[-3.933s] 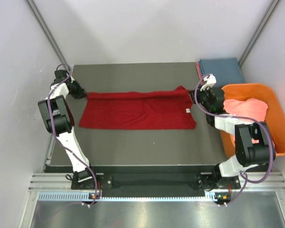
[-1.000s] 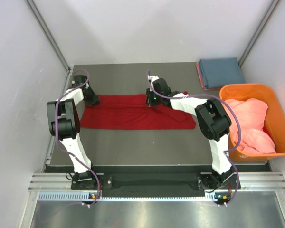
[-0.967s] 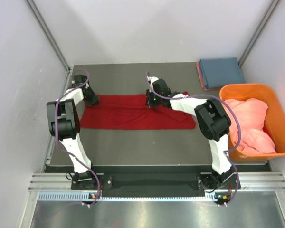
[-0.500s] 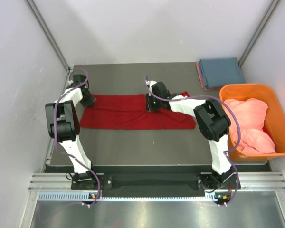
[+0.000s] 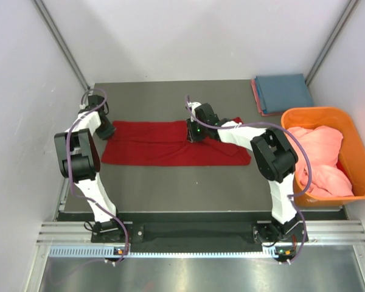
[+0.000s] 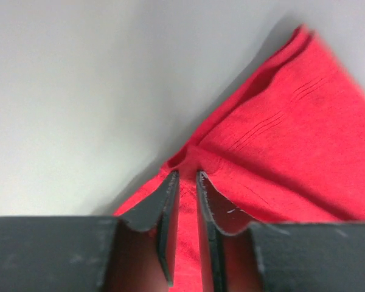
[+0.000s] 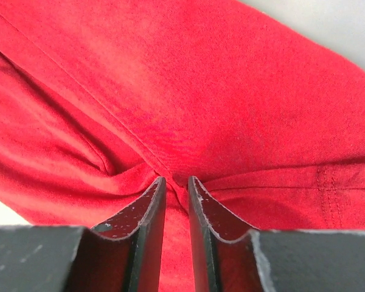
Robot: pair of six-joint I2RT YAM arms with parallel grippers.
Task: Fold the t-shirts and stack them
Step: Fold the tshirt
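A deep red t-shirt lies as a long band across the dark table. My left gripper is at its far left corner. In the left wrist view the gripper is slightly open at the red cloth, which puckers at the tips. My right gripper sits on the shirt's far edge near its middle. The right wrist view shows that gripper slightly open over a ridge of red cloth. A folded blue t-shirt lies at the back right. A salmon-pink t-shirt is heaped in the tub.
The orange plastic tub stands at the table's right edge, close to the right arm. A salmon-pink edge shows under the blue t-shirt's left side. Grey walls close in the left, back and right.
The left gripper has slid left, pulling the shirt's far left corner outward. The right gripper, earlier at the shirt's right end, now is near its middle and has barely moved lately.
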